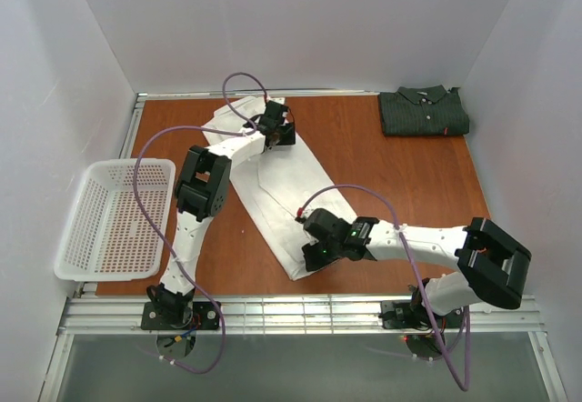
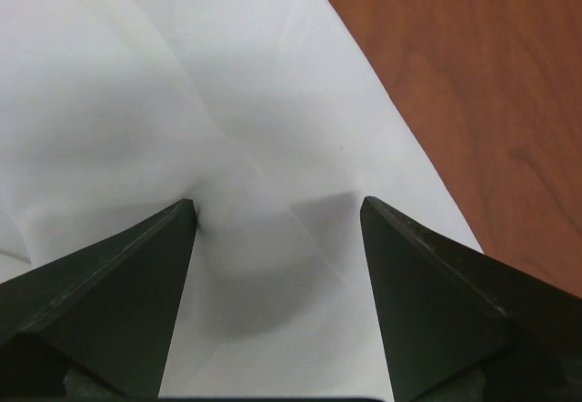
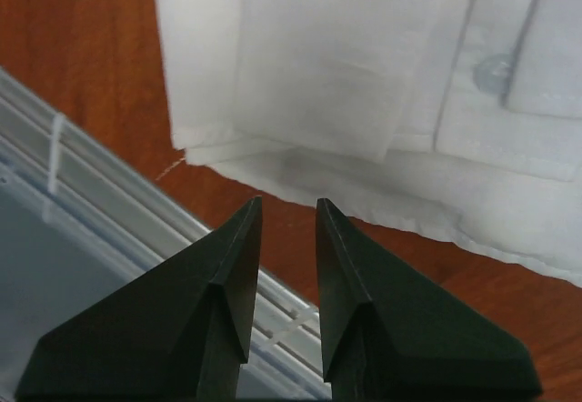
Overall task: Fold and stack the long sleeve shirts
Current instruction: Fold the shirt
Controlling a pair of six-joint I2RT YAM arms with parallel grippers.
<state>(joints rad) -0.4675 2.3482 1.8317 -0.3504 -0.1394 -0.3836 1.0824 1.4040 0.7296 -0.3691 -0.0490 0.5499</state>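
Note:
The white long sleeve shirt lies as a long folded strip running diagonally from back left to front centre. My left gripper hovers open over its far part; in the left wrist view the gripper has only smooth white cloth under the wide gap. My right gripper is at the shirt's near end. In the right wrist view the gripper has its jaws a narrow gap apart with nothing between them, just short of the hem and button placket. The dark striped shirt lies folded at the back right.
A white mesh basket sits at the left, partly over the wooden table edge. The metal rail runs along the near edge and shows just below the right fingers. White walls close in three sides.

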